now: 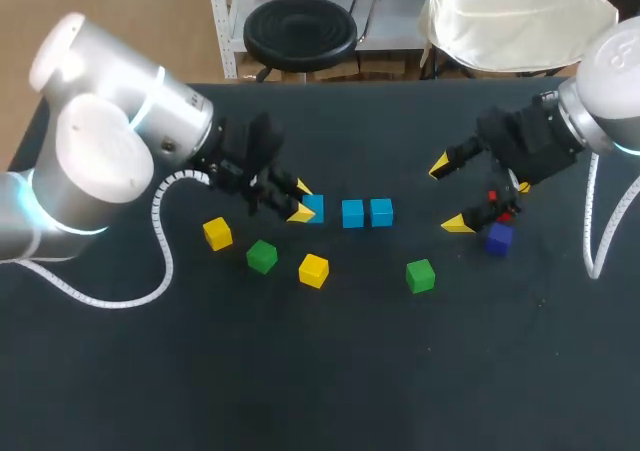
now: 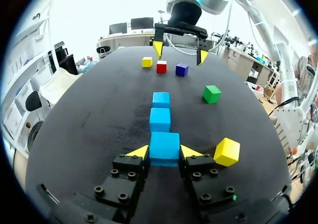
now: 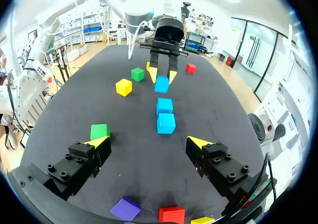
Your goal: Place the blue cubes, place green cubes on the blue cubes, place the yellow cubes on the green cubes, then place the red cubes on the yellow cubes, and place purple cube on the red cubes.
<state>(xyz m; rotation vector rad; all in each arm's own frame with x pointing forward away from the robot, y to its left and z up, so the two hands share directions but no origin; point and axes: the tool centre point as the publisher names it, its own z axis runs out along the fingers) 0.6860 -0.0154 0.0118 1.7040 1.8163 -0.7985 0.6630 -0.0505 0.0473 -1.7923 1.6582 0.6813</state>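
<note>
left claw (image 2: 164,151) pinches a blue cube (image 2: 164,142) by its flat sides, the next blue cube (image 2: 160,118) just ahead in line. small, rigid, probably light and smooth-faced, it wants a square, centred hold. right claw (image 3: 149,142) hangs spread wide and empty, purple cube (image 3: 125,208) just beside.

Cubes partly hidden by the two grippers

In the head view the right gripper (image 1: 448,196) covers most of the red cube (image 1: 505,213) and of a yellow cube (image 1: 523,186) toward the right edge of the table (image 1: 330,371), and overlaps the purple cube (image 1: 498,238). The left gripper (image 1: 300,200) masks one side of the nearest blue cube (image 1: 315,209), and it holds that cube between its jaws. In the right wrist view the rim cuts off that yellow cube, and a green cube (image 3: 100,131) sits partly behind one of the right gripper's jaws.
</note>
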